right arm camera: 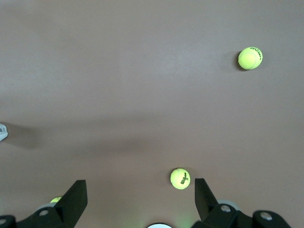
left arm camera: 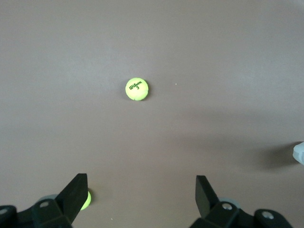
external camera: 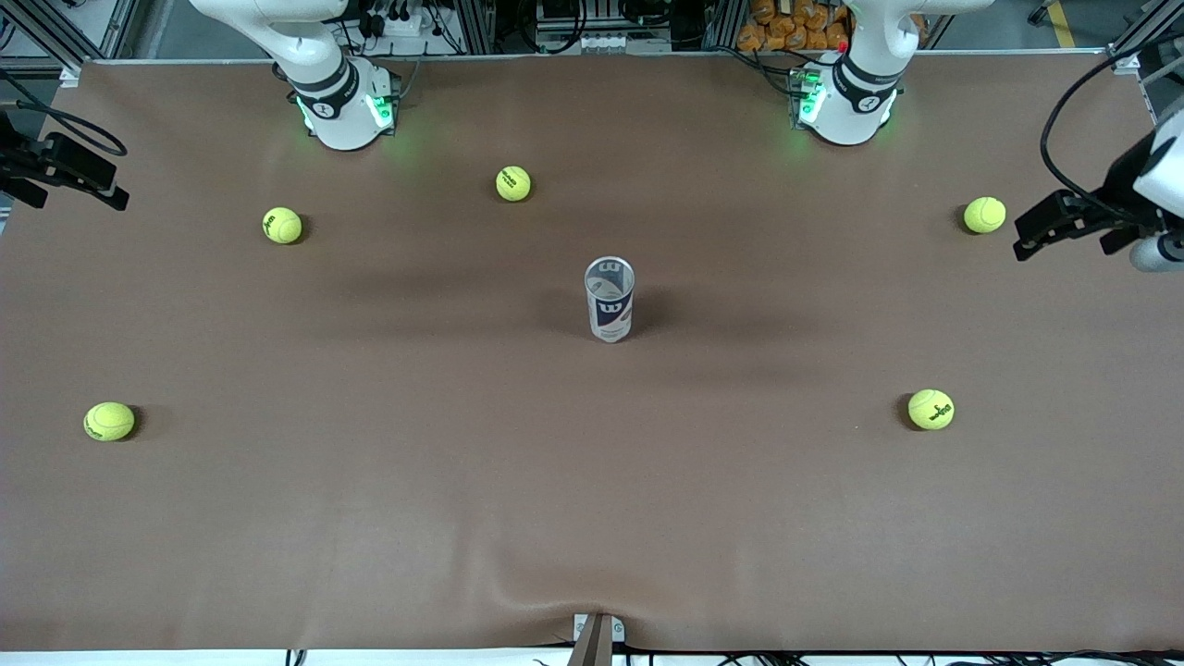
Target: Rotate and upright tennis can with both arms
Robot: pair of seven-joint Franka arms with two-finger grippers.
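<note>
The tennis can (external camera: 610, 300) stands upright, open mouth up, in the middle of the table, with its white and navy "W" label showing. Nothing touches it. Its edge shows in the left wrist view (left arm camera: 299, 153) and in the right wrist view (right arm camera: 2, 131). My left gripper (external camera: 1045, 227) hangs high over the left arm's end of the table, open and empty (left arm camera: 141, 190). My right gripper (external camera: 74, 171) hangs high over the right arm's end, open and empty (right arm camera: 140, 190). Both are well away from the can.
Several yellow-green tennis balls lie scattered on the brown table: one (external camera: 513, 183) between the bases, two (external camera: 282, 225) (external camera: 109, 421) toward the right arm's end, two (external camera: 984, 215) (external camera: 931, 409) toward the left arm's end. Balls also show in the wrist views (left arm camera: 137, 89) (right arm camera: 180, 178).
</note>
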